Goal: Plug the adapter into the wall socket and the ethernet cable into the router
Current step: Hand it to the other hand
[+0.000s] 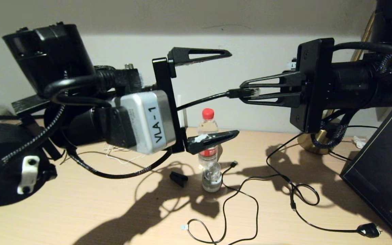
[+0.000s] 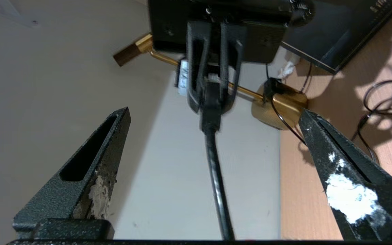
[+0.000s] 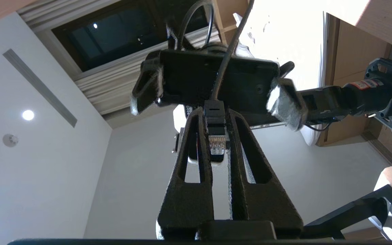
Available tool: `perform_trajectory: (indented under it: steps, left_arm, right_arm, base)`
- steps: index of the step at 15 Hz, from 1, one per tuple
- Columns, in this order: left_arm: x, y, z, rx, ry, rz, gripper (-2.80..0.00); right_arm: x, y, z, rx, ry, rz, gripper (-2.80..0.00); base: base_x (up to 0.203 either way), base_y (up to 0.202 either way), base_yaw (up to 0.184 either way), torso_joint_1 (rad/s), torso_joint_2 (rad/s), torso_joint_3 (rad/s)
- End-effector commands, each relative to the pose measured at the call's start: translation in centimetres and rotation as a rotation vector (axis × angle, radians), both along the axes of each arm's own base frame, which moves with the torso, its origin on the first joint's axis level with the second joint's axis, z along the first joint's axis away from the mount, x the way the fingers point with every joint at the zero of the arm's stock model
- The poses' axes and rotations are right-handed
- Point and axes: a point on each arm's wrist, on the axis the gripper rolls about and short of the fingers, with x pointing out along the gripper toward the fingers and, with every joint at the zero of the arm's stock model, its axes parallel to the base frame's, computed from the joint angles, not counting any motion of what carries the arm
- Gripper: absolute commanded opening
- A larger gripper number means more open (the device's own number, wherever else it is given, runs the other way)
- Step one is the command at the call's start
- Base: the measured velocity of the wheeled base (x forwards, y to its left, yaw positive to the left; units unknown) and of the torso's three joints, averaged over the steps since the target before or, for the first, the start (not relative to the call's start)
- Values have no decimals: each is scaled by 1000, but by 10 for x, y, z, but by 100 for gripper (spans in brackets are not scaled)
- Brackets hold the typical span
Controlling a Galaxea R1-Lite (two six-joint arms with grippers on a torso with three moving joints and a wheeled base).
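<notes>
While right gripper (image 1: 250,92) pinches ethernet cable (image 1: 240,93), router unseen, left gripper (image 1: 231,93) agape.

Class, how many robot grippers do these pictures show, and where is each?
2. The left gripper, open, hangs above the table on the left; the right gripper, opposite it, is shut on the ethernet cable by its plug. None hidden.

The ethernet cable (image 1: 202,100) is black, its plug clear with gold contacts. Both the left pincer (image 1: 213,95) and the right pincer (image 1: 242,92) are matt black, and the left one's fingers (image 2: 349,194) carry white smears. The tabletop (image 1: 80,211) is pale wood grain. A clear bottle (image 1: 209,149) has a red cap and red label. The lamp base (image 1: 313,144) is brass gold.
</notes>
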Motion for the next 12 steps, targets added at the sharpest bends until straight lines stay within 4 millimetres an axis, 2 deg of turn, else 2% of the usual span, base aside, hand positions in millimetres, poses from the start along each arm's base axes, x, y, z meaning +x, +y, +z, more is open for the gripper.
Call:
perform_trajectory:
  steps: [1, 12]
  left_arm:
    - [0, 0, -1, 3, -5, -2, 0]
    - [-6, 5, -1, -13, 18, -8, 0]
  right_arm:
    - [-1, 0, 0, 2, 9, 6, -280]
    - [-2, 0, -1, 0, 12, 9, -280]
  base:
    - [0, 0, 0, 0, 0, 0]
    - [0, 0, 0, 0, 0, 0]
